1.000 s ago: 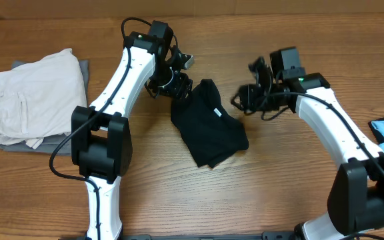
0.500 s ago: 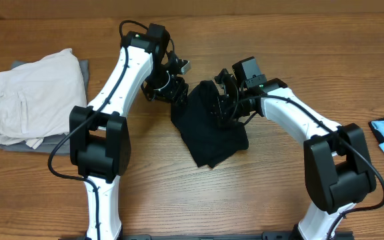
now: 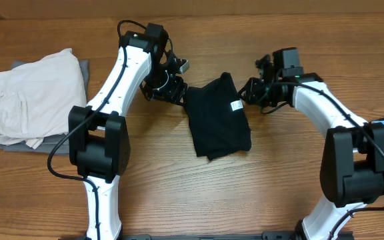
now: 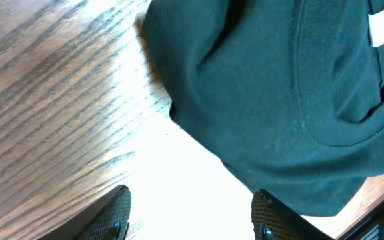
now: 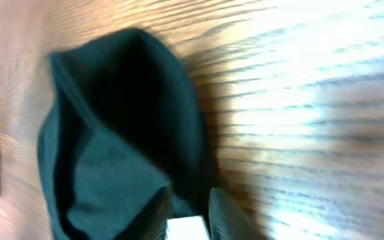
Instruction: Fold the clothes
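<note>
T-shirt (image 3: pixel 215 120) lengthwise near-to-far, label (image 3: pixel 235 105) end far.

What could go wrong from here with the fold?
The right gripper straddles the label at the edge of the shirt; I cannot tell how many layers it catches, so a pull might peel the fold open. The left gripper is open with the shirt ahead of its fingers, not between them, so nothing pins that side and the whole shirt may slide.
</note>
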Controlling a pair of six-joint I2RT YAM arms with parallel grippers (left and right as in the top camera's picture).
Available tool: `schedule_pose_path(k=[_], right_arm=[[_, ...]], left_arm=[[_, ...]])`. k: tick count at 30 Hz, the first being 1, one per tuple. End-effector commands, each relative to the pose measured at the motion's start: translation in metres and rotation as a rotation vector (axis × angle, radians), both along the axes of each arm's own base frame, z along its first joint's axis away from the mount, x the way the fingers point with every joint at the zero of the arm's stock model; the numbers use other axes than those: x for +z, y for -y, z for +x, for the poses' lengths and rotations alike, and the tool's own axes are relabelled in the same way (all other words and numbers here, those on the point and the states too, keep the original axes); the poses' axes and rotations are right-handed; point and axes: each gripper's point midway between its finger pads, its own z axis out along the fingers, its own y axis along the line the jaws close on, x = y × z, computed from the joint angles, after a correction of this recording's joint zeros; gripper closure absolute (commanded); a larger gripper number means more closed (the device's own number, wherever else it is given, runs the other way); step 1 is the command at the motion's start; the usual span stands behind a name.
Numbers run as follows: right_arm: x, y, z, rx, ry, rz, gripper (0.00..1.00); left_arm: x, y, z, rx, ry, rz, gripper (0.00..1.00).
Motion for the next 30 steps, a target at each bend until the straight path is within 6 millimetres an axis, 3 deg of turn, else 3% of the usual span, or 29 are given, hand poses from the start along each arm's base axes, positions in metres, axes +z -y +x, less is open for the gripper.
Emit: schedule_pose_path(k=[1, 7, 9, 21, 30], right_arm=[[0.016, -0.007, 0.003, 0.019, 0.018, 0.056, 0.63], [0.064, -0.040, -0.015, 0.186, 0.083, 0.271, 0.64], [0.068, -0.051, -0.020, 0.202, 0.066, 0.307, 0.64], [0.036, -0.094, -0.008, 0.098, 0.056, 0.149, 0.62], [0.001, -0.091, -0.007, 0.027, -0.028, 0.105, 0.64]], left_arm=[[0.010, -0.004, 0.001, -0.015, 0.031, 0.001, 0.38], [0.009, -0.009, 0.001, -0.004, 0.027, 0.023, 0.36], [0.009, -0.008, 0.001, -0.003, 0.029, 0.020, 0.34], [0.009, -0.008, -0.001, 0.014, 0.012, 0.015, 0.32], [0.009, -0.008, -0.003, 0.015, 0.005, 0.017, 0.33]])
